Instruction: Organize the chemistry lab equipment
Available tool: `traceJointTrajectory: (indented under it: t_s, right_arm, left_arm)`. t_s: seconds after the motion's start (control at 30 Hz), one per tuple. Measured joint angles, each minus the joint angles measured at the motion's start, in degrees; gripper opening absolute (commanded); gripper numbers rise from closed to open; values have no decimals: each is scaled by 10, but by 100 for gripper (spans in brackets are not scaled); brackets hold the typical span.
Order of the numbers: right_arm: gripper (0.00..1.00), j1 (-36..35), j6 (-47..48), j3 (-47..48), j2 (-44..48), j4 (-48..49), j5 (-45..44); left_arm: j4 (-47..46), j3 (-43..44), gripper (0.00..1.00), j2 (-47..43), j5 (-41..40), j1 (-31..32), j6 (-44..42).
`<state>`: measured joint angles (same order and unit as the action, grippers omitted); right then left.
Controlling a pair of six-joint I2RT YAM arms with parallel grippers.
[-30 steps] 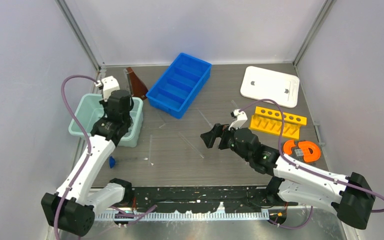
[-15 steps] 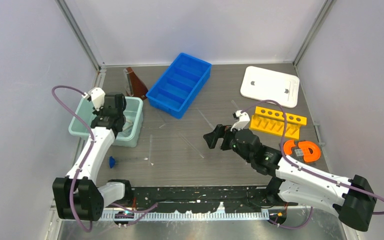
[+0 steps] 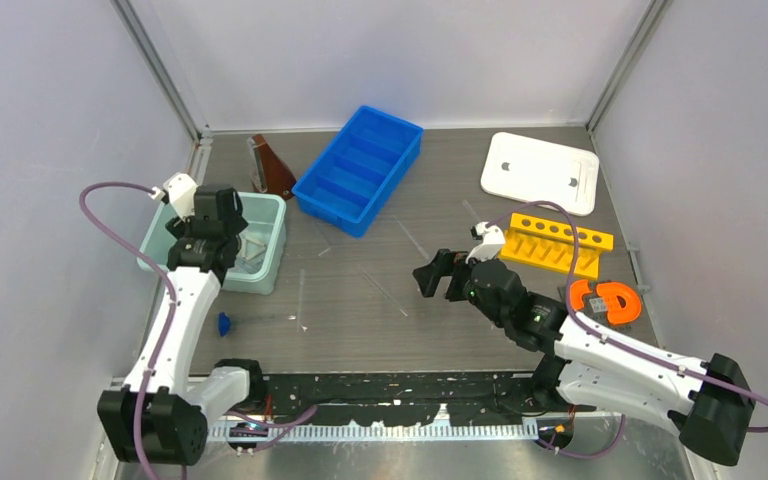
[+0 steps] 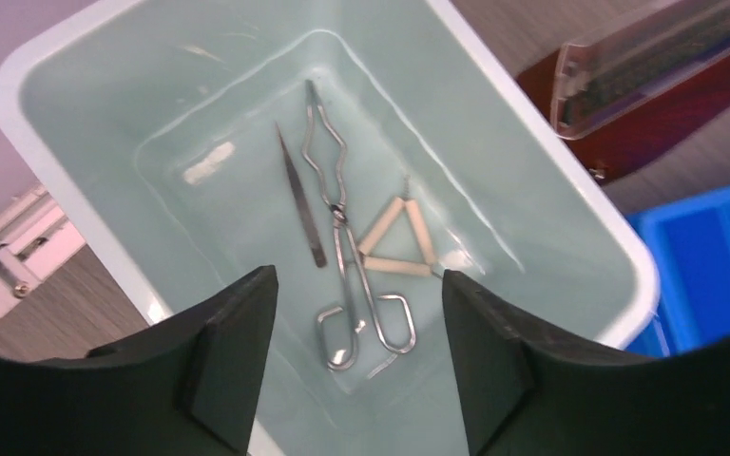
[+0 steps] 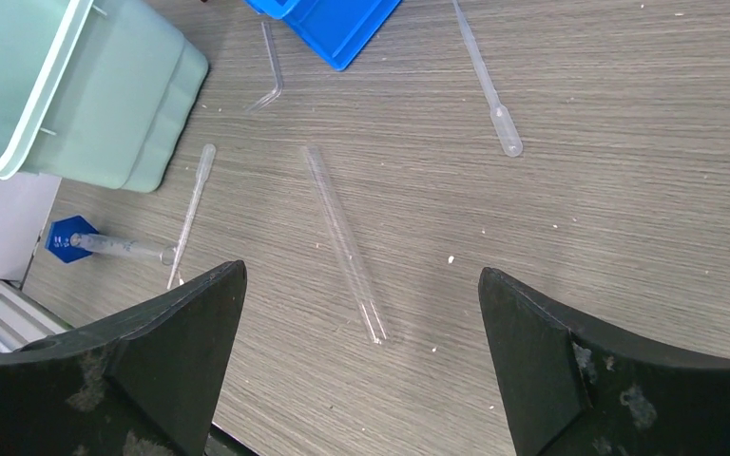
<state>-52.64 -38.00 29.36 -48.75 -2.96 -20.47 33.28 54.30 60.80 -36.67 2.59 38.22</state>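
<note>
Starting nearest the arm bases, a blue-capped tube [image 3: 224,322] lies flat on the table [image 3: 440,200] just in front of the teal bin [image 4: 475,123]. Beyond it, over the middle of the table, the right gripper [image 5: 361,275] hangs with its jaws spread wide and nothing between them; under it a thin clear glass tube [image 5: 344,242] lies loose on the wood, with a plastic pipette [image 5: 193,204] to one side, a second pipette [image 5: 485,81] further off, and a bent glass rod [image 5: 271,71] near the blue divided tray [image 3: 360,168]. On the left, the left gripper [image 4: 356,280] is above the teal bin, jaws parted and empty. In the bin's floor lie the silver tongs [image 4: 347,256], touching the small white triangle [image 4: 401,242], with tweezers [image 4: 300,199] just beside them. On the right side sit the orange piece [image 3: 605,300], then the yellow holed rack [image 3: 556,245], then the white lid [image 3: 540,172] at the far edge.
</note>
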Motion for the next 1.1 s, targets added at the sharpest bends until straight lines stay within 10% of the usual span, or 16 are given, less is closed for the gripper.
traceJointTrajectory:
  t_s: [0.33,0.8,1.1]
  right_arm:
    - [100,0,-14,0,-30,-16,0]
    - [56,0,0,49,-143,-61,57]
    - [48,0,20,195,-331,-63,96]
  left_arm:
    - [-4,0,100,-101,169,0,-60]
    - [-31,-26,98,-119,529,0,-79]
    - [5,-54,98,-145,573,0,-115]
